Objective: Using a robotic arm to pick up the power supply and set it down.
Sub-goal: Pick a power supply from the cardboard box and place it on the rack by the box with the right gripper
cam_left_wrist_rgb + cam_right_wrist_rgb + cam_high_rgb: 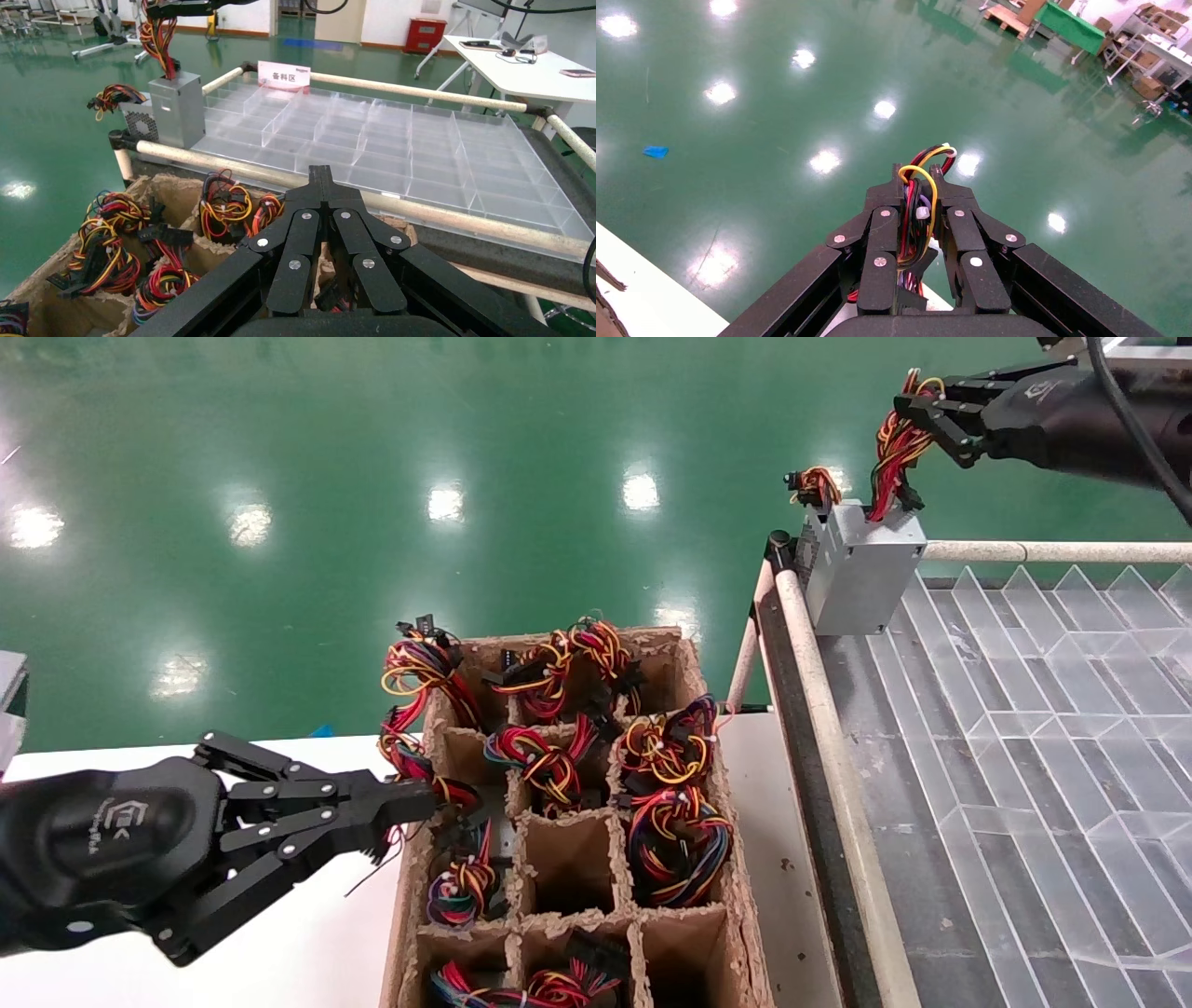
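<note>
Up high, right gripper (917, 407) pinched tight on the red, yellow and black wire bundle (896, 453), fingers (958, 232) pressed against the strands. Directly below it, one power supply (861, 565) — silver-grey box at the end of those wires, at the far left corner of the clear divider tray (1052, 710), just inside the pale rail (1052, 551); resting or hanging, cannot tell. Second, shorter wire bundle (818, 484) just beside, over the rail corner. Green floor (372, 477) beyond, wide and open. Left gripper (405, 803) pressed together, tip at the edge of the cardboard crate (717, 933), touching a red bundle. Several crate cells stuffed with coloured wire coils (675, 803) — one middle cell bare.
</note>
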You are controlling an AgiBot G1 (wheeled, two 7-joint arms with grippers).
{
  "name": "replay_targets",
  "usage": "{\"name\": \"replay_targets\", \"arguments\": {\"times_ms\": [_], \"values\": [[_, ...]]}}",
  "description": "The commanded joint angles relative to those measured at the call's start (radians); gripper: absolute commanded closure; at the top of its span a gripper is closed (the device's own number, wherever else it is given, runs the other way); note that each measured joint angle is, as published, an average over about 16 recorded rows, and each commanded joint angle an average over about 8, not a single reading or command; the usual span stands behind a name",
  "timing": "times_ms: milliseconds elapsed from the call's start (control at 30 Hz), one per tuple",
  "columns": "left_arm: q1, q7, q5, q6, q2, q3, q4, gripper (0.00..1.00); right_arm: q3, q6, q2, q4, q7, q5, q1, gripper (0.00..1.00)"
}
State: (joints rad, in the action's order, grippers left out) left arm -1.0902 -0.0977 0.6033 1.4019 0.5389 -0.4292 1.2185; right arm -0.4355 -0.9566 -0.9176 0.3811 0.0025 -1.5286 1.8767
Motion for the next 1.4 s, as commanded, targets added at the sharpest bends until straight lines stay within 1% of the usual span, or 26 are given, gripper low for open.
{"name": "replay_targets", "arguments": {"times_ms": [33, 367, 633, 667, 700, 900, 933, 967, 1400], "values": [[0.0, 0.0, 0.0, 0.0, 0.0, 0.0, 0.0, 1.0, 0.002, -0.001, 0.003, -0.002, 0.0, 0.003, 0.0, 1.0], [0.0, 0.0, 0.0, 0.0, 0.0, 0.0, 0.0, 1.0, -0.002, 0.017, -0.01, -0.032, 0.007, -0.003, -0.022, 1.0], [0.0, 0.0, 0.0, 0.0, 0.0, 0.0, 0.0, 1.0, -0.001, 0.047, -0.045, -0.095, -0.023, -0.002, -0.029, 1.0], [0.0, 0.0, 0.0, 0.0, 0.0, 0.0, 0.0, 1.0, -0.001, 0.048, -0.048, -0.104, -0.03, 0.0, -0.029, 0.96], [0.0, 0.0, 0.0, 0.0, 0.0, 0.0, 0.0, 1.0, 0.0, 0.048, -0.052, -0.112, -0.038, 0.002, -0.028, 0.86], [0.0, 0.0, 0.0, 0.0, 0.0, 0.0, 0.0, 1.0, 0.011, 0.04, -0.065, -0.154, -0.088, 0.019, -0.022, 0.11], [0.0, 0.0, 0.0, 0.0, 0.0, 0.0, 0.0, 1.0, 0.012, 0.039, -0.066, -0.16, -0.095, 0.021, -0.02, 0.02], [0.0, 0.0, 0.0, 0.0, 0.0, 0.0, 0.0, 1.0, 0.013, 0.036, -0.068, -0.166, -0.101, 0.023, -0.018, 0.0], [0.0, 0.0, 0.0, 0.0, 0.0, 0.0, 0.0, 1.0, 0.0, 0.0, -0.093, -0.232, -0.146, 0.008, 0.026, 0.0]]}}
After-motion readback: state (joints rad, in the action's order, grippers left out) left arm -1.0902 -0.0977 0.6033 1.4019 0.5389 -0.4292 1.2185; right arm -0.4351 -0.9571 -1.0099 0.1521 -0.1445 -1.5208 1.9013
